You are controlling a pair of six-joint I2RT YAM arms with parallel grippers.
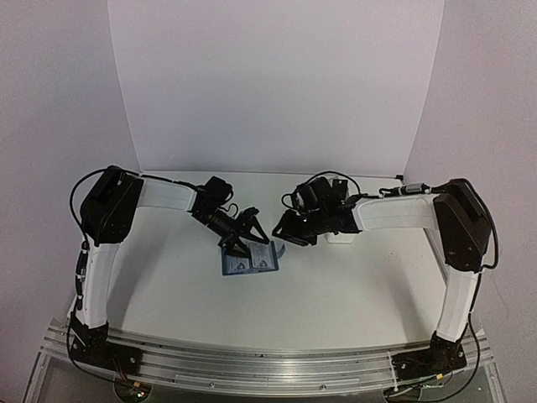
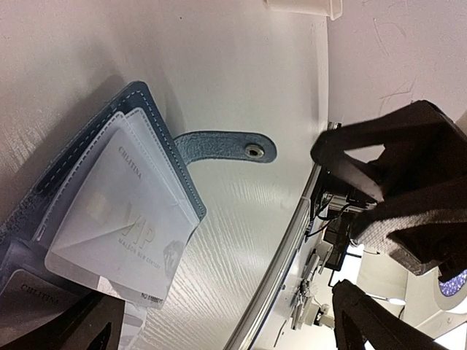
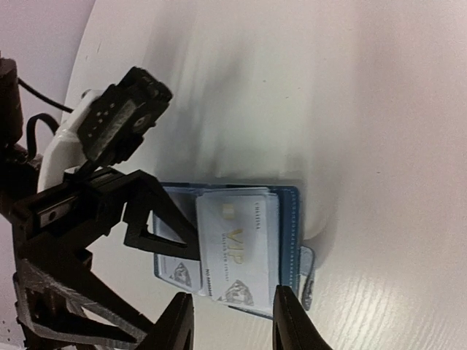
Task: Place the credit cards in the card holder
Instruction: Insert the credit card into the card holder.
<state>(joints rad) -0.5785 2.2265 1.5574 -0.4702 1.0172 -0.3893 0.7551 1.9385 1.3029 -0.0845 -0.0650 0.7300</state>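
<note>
The left gripper (image 1: 244, 237) stands with its fingers spread as wide as they go and holds nothing. It hangs low over the far left part of the open card holder (image 1: 249, 261). From the right wrist, one of its black triangular fingers (image 3: 157, 222) crosses in front of the holder's left half; whether it touches cannot be told. The right gripper (image 3: 232, 295) is partly open, with only bare table and the near end of a card showing in the gap between its two fingers, so it grips nothing. It sits just beside the holder's right edge.

The blue card holder lies opened flat on the white table (image 1: 336, 294), near its middle, between the two grippers. Its strap (image 2: 226, 146) with a metal snap curls up off the table. A pale card (image 3: 237, 244) rests in the clear sleeves, tilted, its near end raised over the holder's middle. It reads "CHLITINA" at one end and "VIP" in large gold letters; the line beneath and the number starting "NO" are too small to read. A second card (image 2: 36, 292), also marked "CHLITINA", lies beside it in the holder. A white tray (image 1: 340, 238) sits mostly hidden under the right arm.
</note>
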